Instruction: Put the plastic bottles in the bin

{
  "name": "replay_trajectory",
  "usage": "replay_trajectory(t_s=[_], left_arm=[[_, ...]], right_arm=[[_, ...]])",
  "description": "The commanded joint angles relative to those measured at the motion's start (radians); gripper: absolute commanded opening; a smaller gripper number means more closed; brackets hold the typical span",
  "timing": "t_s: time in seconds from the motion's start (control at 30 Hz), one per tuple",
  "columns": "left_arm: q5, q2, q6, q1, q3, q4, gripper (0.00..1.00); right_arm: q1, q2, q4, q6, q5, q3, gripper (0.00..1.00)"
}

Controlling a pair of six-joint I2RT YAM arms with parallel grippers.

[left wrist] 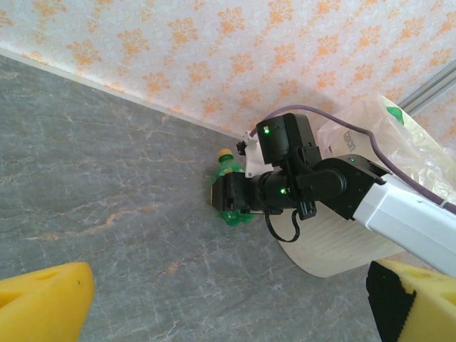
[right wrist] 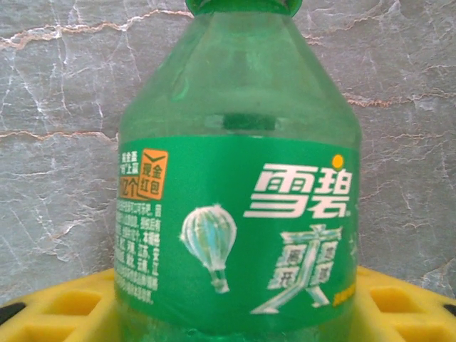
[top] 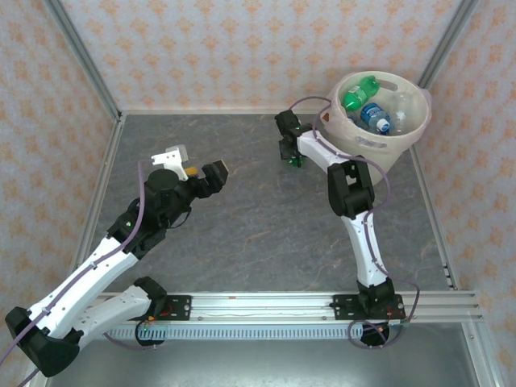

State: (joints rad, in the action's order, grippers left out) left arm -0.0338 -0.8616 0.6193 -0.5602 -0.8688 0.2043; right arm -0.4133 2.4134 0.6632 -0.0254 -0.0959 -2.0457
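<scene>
Plastic bottles (top: 375, 117) lay in the bin (top: 387, 149) beside the right gripper (top: 290, 157), whose jaws flanked a green bottle (right wrist: 239, 214), seemingly the last, grip uncertain; the left gripper (left wrist: 228, 306) gaped empty.

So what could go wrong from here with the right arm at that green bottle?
The green bottle is smooth and round between the fingers of the right gripper; it might squirt out if gripped off-centre. The bin stands close beside that arm, so the lift could bump its wall or rim. The purple cable loops near the rim and might snag.
</scene>
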Motion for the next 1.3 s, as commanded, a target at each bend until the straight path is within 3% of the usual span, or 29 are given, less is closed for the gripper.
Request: replay_trajectory(t_s=[0.0,0.3,0.67,1.0,1.27], left_arm=[[0.01,0.013,-0.027,0.008,-0.029,-0.026,0.99],[0.022,0.005,-0.081,0.008,-0.062,-0.051,0.99],[0.04,-0.036,-0.207,0.008,-0.179,-0.045,0.99],[0.13,-0.056,-0.181,0.006,-0.182,-0.099,0.99],[0.123,-0.045,-0.179,0.006,-0.175,-0.103,0.99]], right_arm=[[-0.023,-0.081,0.01,-0.022,0.01,-0.008,0.55],[-0.084,-0.294,0.029,-0.031,-0.005,-0.006,0.53],[-0.079,-0.577,0.051,-0.093,-0.014,-0.013,0.52],[0.03,-0.731,0.11,-0.153,-0.023,0.003,0.52],[0.212,-0.811,0.107,-0.219,0.026,0.094,0.52]])
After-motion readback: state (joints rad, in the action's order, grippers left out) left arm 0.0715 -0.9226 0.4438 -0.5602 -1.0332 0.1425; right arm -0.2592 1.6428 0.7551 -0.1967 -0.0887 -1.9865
